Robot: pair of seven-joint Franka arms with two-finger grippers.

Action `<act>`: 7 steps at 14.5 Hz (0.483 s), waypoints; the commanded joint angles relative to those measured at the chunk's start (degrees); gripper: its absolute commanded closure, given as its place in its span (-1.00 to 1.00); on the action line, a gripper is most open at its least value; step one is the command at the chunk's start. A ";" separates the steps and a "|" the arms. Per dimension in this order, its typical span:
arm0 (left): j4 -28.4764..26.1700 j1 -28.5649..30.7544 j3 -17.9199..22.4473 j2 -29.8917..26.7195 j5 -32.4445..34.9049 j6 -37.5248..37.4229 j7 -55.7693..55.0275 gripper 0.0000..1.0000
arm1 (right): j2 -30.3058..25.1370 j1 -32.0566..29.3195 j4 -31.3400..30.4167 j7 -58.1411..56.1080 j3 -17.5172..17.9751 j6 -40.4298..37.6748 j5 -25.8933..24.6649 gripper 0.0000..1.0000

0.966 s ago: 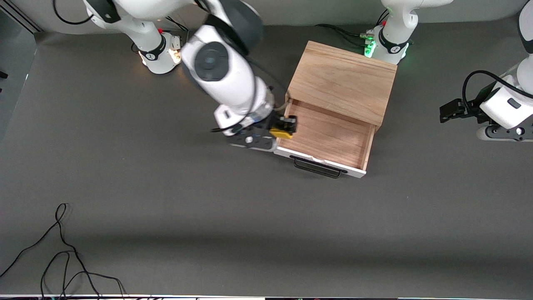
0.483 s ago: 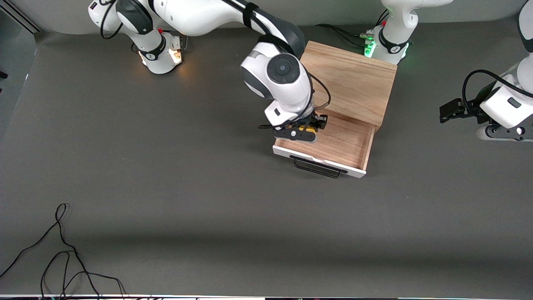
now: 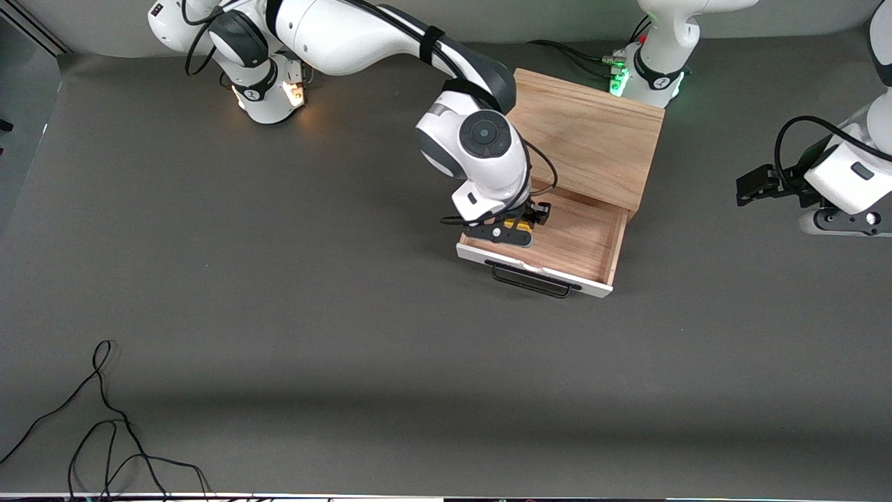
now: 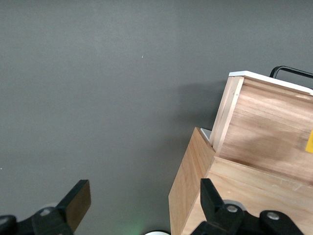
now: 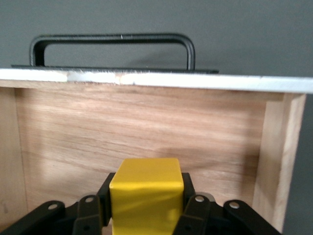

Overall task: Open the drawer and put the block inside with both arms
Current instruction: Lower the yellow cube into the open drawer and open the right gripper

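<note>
- The block [image 5: 146,196], a small yellow cube with flat faces and crisp edges, sits clamped between the fingers of the right gripper [image 3: 519,224], which is closed on two facing sides of it. It hangs over the open drawer, above the part of the drawer floor toward the right arm's end of the table, not yet resting on the wood as far as the views show.
- Judging by its look, the block is rigid and light, so it should not deform or sag in the grip. Its smooth faces may be a little slippery, so a hold on two parallel sides, centred as it is now, seems the safest one.
- The drawer [image 3: 616,240] stands pulled out of the cabinet [image 3: 592,132], with its white front panel and the black wire handle [image 3: 533,280] toward the front camera. Its light-wood floor is bare; nothing lies in it, and the block is only over it.
- The drawer's low side walls should keep the cube from sliding out once it is released.
- The left gripper [image 4: 142,205] waits with its fingers spread wide and nothing between them, over the table [image 3: 279,314] off the cabinet's corner at the left arm's end.
</note>
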 commanded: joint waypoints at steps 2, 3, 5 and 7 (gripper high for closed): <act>1.07 -0.23 0.21 0.40 0.34 -0.22 0.24 -1.00 | 1.47 2.52 -0.60 4.48 -0.45 2.68 -2.46 0.70; 1.16 -0.23 0.22 0.40 0.43 -0.14 0.24 -1.00 | 1.47 2.87 -0.61 4.56 -0.45 2.68 -2.81 0.66; 1.51 -0.23 0.22 0.67 0.43 -0.05 0.24 -1.00 | 1.65 2.97 -0.70 5.09 -0.45 3.12 -3.17 0.50; 1.60 -0.06 0.22 0.76 0.43 -0.22 0.24 -1.00 | 1.65 2.97 -0.78 5.27 -0.45 3.21 -3.17 -0.41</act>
